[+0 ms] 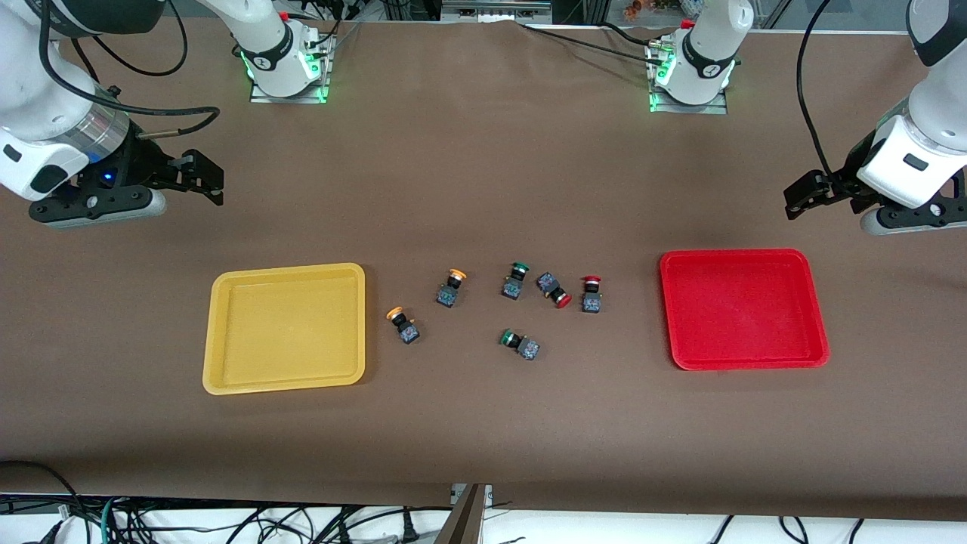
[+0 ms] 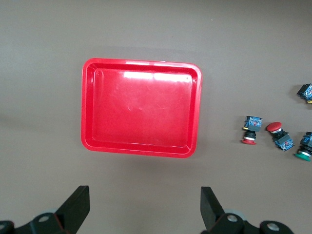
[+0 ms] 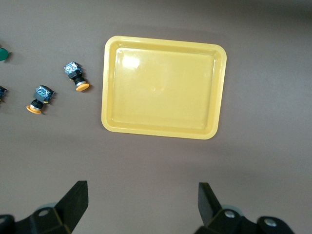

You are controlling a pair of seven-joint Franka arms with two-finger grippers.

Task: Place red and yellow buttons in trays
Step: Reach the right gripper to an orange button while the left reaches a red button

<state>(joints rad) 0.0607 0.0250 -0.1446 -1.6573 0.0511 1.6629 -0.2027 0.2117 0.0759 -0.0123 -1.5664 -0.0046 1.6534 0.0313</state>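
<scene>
Two yellow-capped buttons [image 1: 452,287] [image 1: 403,323] lie on the table beside the yellow tray [image 1: 219,332]. Two red-capped buttons [image 1: 555,290] [image 1: 591,293] lie toward the red tray [image 1: 744,308]. Both trays hold nothing. My right gripper [image 1: 211,181] is open and empty, in the air off the yellow tray's edge toward the robot bases. My left gripper [image 1: 793,200] is open and empty, likewise off the red tray. The left wrist view shows its gripper [image 2: 145,204], the red tray [image 2: 141,107] and red buttons [image 2: 251,129] [image 2: 279,135]. The right wrist view shows its gripper [image 3: 141,202], the yellow tray [image 3: 163,87] and yellow buttons [image 3: 75,76] [image 3: 39,97].
Two green-capped buttons lie among the others: one [image 1: 515,280] close beside the red-capped pair, one [image 1: 520,342] nearer to the front camera. Brown cloth covers the table. The arm bases stand along the table's edge farthest from the front camera.
</scene>
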